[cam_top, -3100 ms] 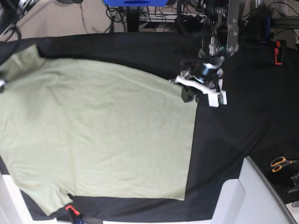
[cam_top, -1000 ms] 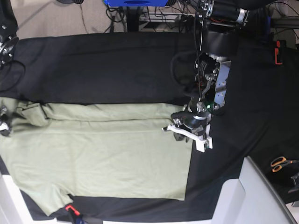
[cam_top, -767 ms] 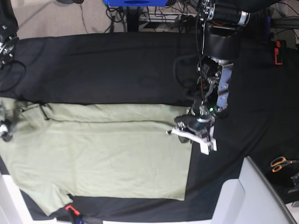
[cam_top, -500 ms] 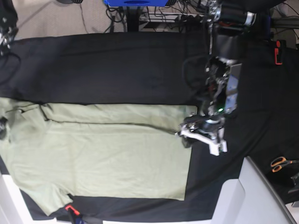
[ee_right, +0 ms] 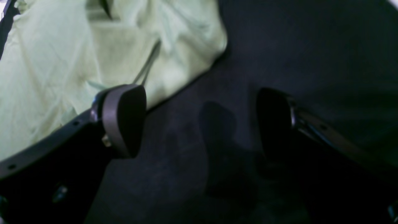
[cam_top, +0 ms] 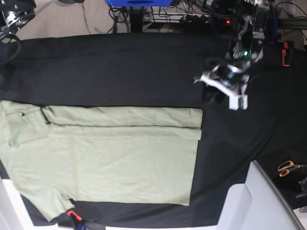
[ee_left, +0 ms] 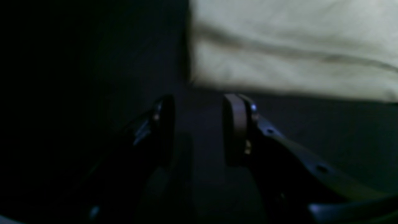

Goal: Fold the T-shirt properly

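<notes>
The pale green T-shirt (cam_top: 105, 158) lies flat on the black table cloth (cam_top: 120, 67), its far part folded toward me into a band (cam_top: 124, 117) across the top. My left gripper (cam_top: 219, 92) hovers over bare cloth beyond the shirt's far right corner. The left wrist view shows this gripper (ee_left: 199, 124) open and empty, with the T-shirt (ee_left: 279, 46) ahead of it. My right gripper (ee_right: 199, 121) stands wide open over black cloth, holding nothing, next to a rumpled edge of the T-shirt (ee_right: 93, 46). In the base view only part of the right arm (cam_top: 14, 12) shows, at the top left corner.
Orange-handled scissors (cam_top: 288, 167) lie at the right edge. A pale grey panel (cam_top: 259, 201) rises at the bottom right. A red clamp (cam_top: 285, 52) holds the cloth at the far right and a red clip (cam_top: 72, 214) at the near edge. Cables run behind the table.
Both grippers have opened and let go of the folded edge. The left arm has moved away to the upper right, and the right arm has drawn back to the top left. The fold lies flat.
</notes>
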`<state>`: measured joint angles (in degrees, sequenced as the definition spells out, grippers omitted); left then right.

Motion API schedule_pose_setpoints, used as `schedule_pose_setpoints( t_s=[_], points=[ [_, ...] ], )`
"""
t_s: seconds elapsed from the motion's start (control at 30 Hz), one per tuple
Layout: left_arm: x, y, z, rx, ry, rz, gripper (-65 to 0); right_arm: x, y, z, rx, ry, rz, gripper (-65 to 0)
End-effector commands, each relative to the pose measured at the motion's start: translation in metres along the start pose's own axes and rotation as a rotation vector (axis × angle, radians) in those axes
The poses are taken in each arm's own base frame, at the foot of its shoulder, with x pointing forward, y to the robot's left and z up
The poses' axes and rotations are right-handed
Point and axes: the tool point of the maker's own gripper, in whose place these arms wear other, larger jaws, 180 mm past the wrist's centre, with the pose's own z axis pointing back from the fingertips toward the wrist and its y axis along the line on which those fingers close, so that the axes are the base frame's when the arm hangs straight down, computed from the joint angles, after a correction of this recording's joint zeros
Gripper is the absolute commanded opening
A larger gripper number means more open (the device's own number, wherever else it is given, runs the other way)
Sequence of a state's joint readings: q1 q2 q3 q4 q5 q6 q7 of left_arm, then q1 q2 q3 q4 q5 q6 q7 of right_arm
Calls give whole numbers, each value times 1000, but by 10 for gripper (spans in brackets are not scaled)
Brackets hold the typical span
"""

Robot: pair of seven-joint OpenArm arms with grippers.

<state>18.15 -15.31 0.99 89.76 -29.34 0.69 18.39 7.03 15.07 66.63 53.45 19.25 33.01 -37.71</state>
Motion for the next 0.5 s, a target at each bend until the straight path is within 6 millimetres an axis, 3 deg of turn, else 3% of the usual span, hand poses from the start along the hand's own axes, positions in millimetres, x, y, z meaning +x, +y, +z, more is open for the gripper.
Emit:
schedule_pose_setpoints(
  t_s=[0.0, 0.2, 0.47],
  points=[
    [16, -4, 0, -15, -59, 3, -418, 19, 5, -1, 24, -48, -8, -141],
    [-9, -21, 3, -27, -18, 70, -420, 4, 18, -21, 78, -11, -123, -143],
    [-40, -24, -2, -10, 49, 125, -420, 17, 21, -43, 118, -52, -244, -146]
  ],
)
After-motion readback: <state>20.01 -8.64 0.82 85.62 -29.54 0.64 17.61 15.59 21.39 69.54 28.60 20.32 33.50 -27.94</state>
